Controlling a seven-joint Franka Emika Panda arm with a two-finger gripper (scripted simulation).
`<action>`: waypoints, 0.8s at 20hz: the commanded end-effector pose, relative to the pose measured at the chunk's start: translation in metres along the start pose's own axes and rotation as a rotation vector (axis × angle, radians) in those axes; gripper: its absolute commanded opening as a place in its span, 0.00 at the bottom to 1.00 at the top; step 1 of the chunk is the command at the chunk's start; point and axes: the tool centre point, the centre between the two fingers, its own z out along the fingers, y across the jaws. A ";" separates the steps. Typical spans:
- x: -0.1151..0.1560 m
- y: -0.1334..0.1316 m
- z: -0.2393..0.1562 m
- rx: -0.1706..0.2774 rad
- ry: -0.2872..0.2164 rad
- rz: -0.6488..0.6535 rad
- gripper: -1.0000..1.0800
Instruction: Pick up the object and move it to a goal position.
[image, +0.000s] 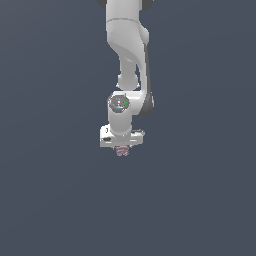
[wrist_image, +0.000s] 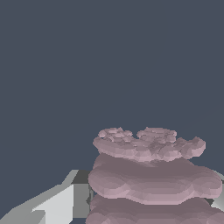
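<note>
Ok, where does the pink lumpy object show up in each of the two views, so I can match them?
Exterior view: the pink object is a small lump near the picture's middle, poking out just under the white gripper.
Wrist view: the same object fills the picture's lower right as stacked ridged layers.
Shared landmark: the gripper; one of its pale fingers sits beside the object in the wrist view.

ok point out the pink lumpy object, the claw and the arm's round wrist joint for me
pink lumpy object (wrist_image: 151, 175): wrist view, on its ridged middle layer
claw (image: 122, 150): exterior view, between the fingertips, just under the white hand
round wrist joint (image: 119, 103): exterior view, on its circular grey face
</note>
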 end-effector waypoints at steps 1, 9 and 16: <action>0.000 0.000 0.001 0.000 -0.001 0.000 0.00; 0.003 0.005 -0.006 0.000 0.000 0.000 0.00; 0.014 0.026 -0.034 0.000 0.000 0.000 0.00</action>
